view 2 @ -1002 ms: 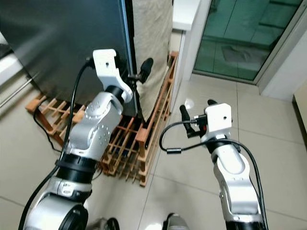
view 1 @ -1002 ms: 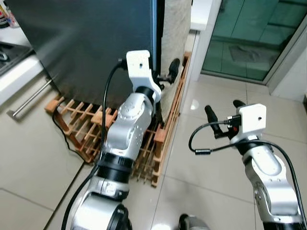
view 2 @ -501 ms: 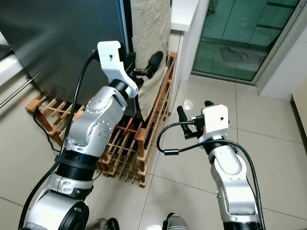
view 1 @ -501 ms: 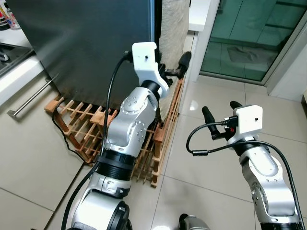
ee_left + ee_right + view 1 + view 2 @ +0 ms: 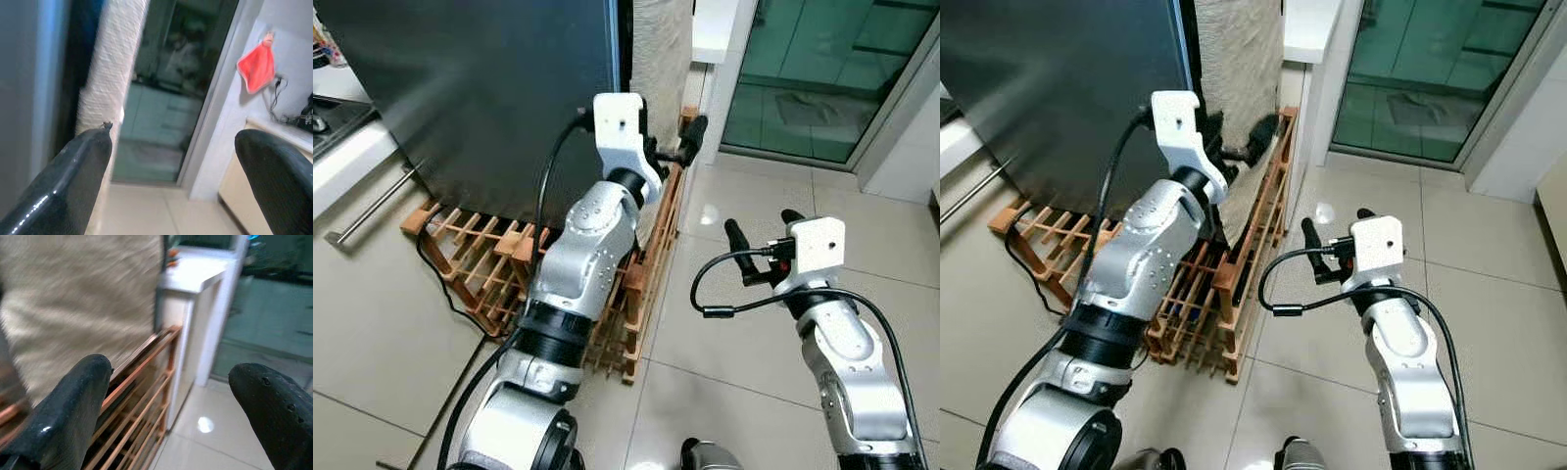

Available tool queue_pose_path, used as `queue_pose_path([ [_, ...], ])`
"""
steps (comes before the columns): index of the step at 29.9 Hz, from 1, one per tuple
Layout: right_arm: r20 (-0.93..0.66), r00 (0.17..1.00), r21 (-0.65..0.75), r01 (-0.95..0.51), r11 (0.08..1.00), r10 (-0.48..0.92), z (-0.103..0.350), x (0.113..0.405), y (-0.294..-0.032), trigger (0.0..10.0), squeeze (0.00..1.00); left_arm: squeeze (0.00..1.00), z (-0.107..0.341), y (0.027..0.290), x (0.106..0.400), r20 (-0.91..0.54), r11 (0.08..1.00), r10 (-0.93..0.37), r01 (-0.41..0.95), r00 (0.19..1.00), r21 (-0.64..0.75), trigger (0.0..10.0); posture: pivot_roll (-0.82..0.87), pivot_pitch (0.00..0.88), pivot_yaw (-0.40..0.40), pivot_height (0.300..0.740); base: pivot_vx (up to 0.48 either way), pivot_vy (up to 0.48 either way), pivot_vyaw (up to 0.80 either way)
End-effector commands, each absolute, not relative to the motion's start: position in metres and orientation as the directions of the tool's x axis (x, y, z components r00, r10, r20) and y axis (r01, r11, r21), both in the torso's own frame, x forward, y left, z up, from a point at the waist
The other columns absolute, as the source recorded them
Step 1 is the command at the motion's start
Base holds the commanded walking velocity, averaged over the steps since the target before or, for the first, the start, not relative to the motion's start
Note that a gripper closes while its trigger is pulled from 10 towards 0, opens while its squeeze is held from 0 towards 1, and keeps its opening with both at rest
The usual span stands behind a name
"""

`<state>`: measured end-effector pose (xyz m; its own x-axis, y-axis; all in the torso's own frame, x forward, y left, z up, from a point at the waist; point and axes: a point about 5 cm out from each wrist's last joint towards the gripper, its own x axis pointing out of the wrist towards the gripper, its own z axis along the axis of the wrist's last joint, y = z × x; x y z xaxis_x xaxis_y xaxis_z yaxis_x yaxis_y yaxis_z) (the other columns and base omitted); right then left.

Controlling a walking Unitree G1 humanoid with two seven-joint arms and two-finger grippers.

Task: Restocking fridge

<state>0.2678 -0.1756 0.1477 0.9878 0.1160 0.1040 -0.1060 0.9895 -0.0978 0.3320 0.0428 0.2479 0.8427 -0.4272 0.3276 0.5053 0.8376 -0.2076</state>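
- Because the fridge [image 5: 489,88] (one, dark, upper left of the frame) stands with its door seam at upper centre, the left gripper [image 5: 677,149], reaching there with fingers spread wide and holding nothing, could, I judge, slip past the edge and catch the pale textured panel [image 5: 661,49] beside it.
- One wooden rack [image 5: 499,264] sits at the fridge's foot, centre left; the left arm leans over it and might knock it.
- One right gripper [image 5: 762,238], centre right above the tiled floor [image 5: 744,343], hangs open and empty.
- One counter [image 5: 342,147] edges the far left.
- No groceries can be counted.
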Motion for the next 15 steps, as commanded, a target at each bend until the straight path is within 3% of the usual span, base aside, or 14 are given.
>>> queue_pose_path([
  [1,0.152,0.986,-0.092,-0.06,0.994,0.074,0.155,0.26,-0.178,10.0,0.18,0.0,0.235,0.059,0.326,0.294,0.858,-0.411,0.475,0.863,-0.194,10.0,-0.18,0.079,0.051,0.732,0.0,0.0,0.0],
  [5,0.136,0.987,-0.081,-0.079,0.994,0.09,0.149,0.254,-0.173,10.0,0.19,0.0,0.215,0.067,0.319,0.256,0.891,-0.373,0.421,0.892,-0.169,10.0,-0.16,0.083,0.036,0.732,0.0,0.0,0.0],
  [15,0.122,0.979,-0.095,-0.154,0.984,0.165,0.148,0.258,-0.163,10.0,0.19,0.0,0.212,0.034,0.329,0.25,0.877,-0.436,0.47,0.864,-0.095,10.0,-0.18,0.091,0.023,0.732,0.0,0.0,0.0],
])
